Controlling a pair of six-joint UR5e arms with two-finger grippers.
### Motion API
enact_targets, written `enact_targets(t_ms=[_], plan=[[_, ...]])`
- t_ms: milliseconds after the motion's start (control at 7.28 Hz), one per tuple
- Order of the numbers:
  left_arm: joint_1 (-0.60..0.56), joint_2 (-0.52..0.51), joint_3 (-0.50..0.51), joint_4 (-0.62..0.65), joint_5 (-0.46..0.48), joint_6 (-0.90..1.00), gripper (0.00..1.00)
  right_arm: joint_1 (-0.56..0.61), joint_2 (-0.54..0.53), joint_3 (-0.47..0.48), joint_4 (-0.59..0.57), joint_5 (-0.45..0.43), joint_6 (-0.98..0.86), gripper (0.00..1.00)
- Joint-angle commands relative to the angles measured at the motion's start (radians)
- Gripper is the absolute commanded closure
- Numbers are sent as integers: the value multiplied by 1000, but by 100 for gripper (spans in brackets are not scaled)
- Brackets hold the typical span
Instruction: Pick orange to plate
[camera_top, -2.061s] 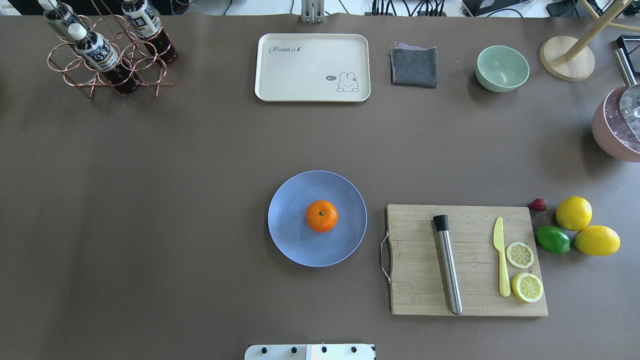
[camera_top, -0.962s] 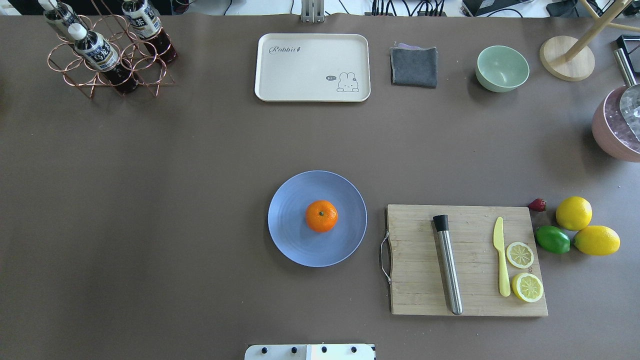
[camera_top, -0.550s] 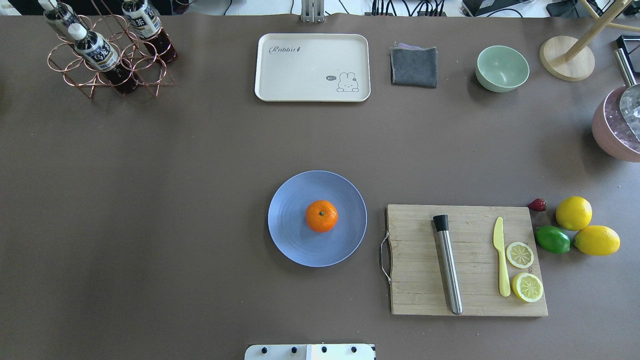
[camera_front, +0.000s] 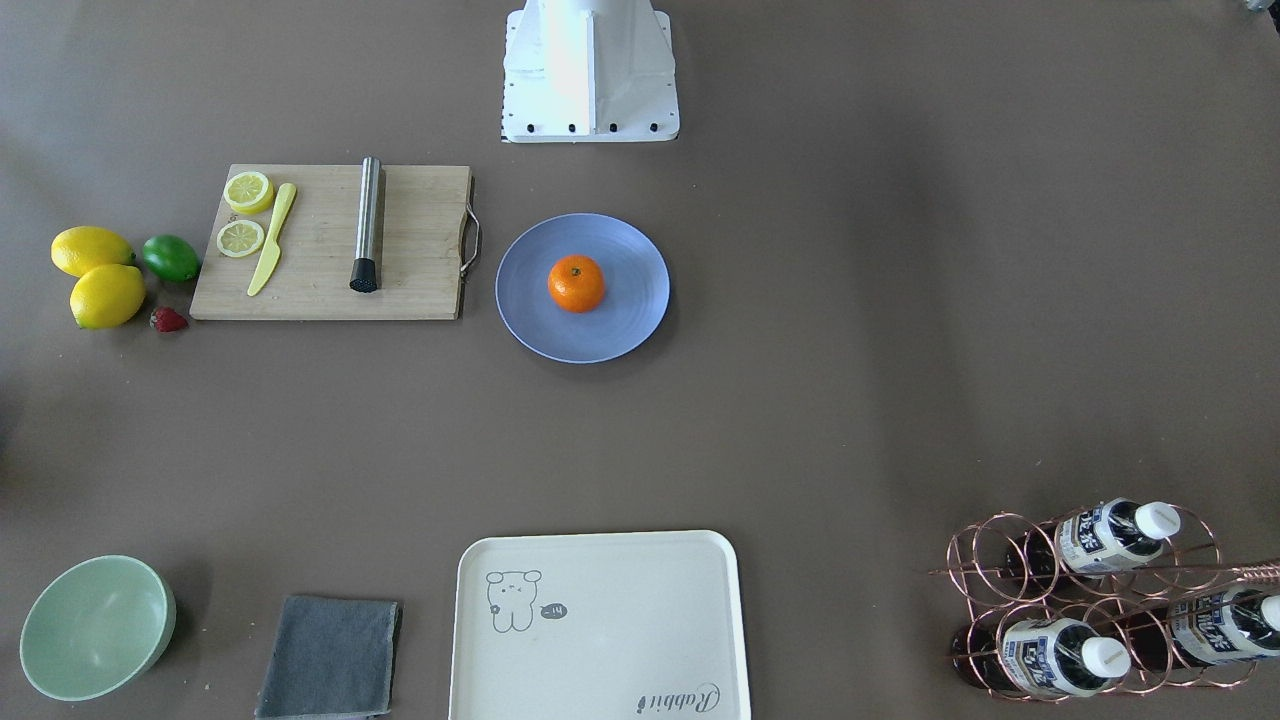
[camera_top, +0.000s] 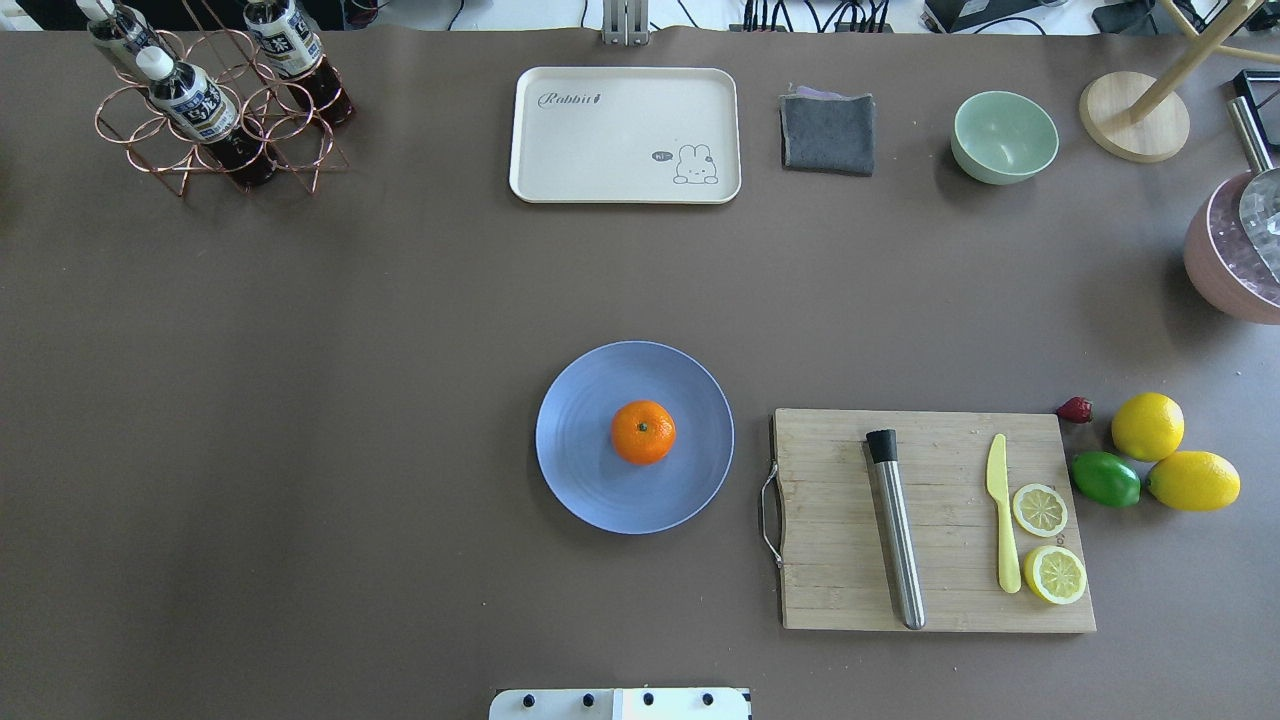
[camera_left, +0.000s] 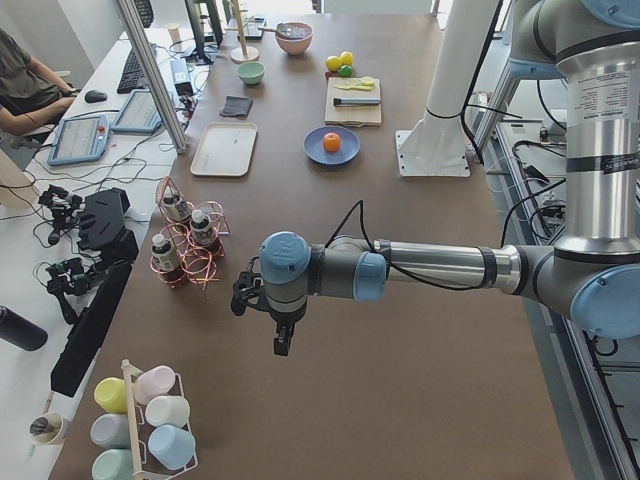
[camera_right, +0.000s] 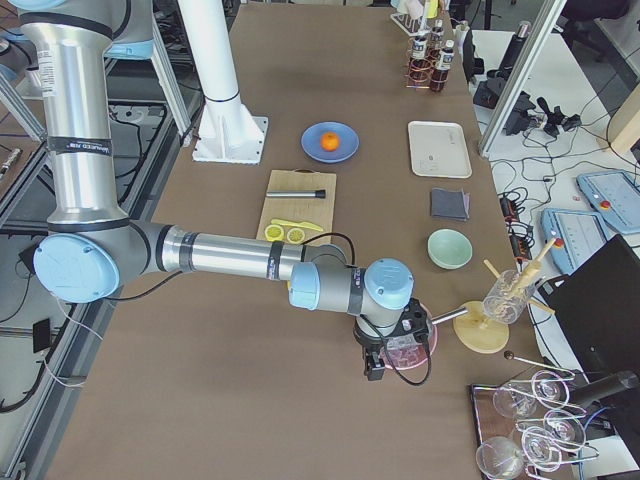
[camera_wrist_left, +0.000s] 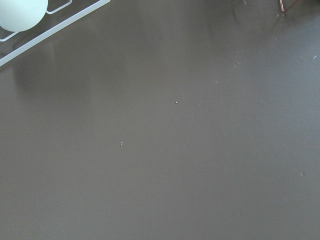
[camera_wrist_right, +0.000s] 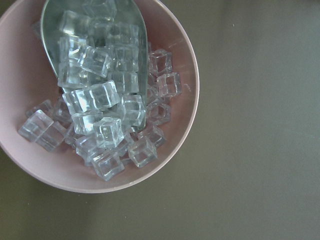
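Observation:
The orange (camera_top: 643, 432) (camera_front: 576, 283) rests in the middle of the blue-lavender plate (camera_top: 590, 470) (camera_front: 625, 300), stem dot up, with nothing touching it. Neither gripper appears in the overhead or front views. My left gripper (camera_left: 278, 345) hangs over bare table far from the plate, near the bottle rack; I cannot tell if it is open or shut. Above the pink bowl at the table's other end hangs my right gripper (camera_right: 375, 372); its state also cannot be told. Small and distant, the orange (camera_left: 332, 143) (camera_right: 329, 141) shows in both side views.
A cutting board (camera_top: 840, 580) with a steel muddler (camera_top: 897, 540), yellow knife and lemon slices lies right of the plate. Lemons (camera_top: 1147, 426) and a lime (camera_top: 1105, 479) sit beyond it. A cream tray (camera_top: 625, 135), grey cloth, green bowl (camera_top: 1004, 137), bottle rack (camera_top: 210, 110) and pink ice bowl (camera_wrist_right: 175, 40) line the edges.

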Motion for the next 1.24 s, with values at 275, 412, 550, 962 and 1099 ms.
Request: enact_targets(t_ms=[275,412,550,962,1099], plan=[[3,47,53,-78,7,2,3,-10,-14,49,2,7,-2,0],[3,61,55,-124,7,-2,3,-11,-33,91,0,7,-2,0],[3,61,53,-126,7,-3,3,-13,-70,146,0,6,-2,0],[3,58,47,-125,7,-7,3,-17,-95,142,0,6,-26,0],[5,50,48,-122,7,-10,3,-17,-104,145,0,6,-29,0]])
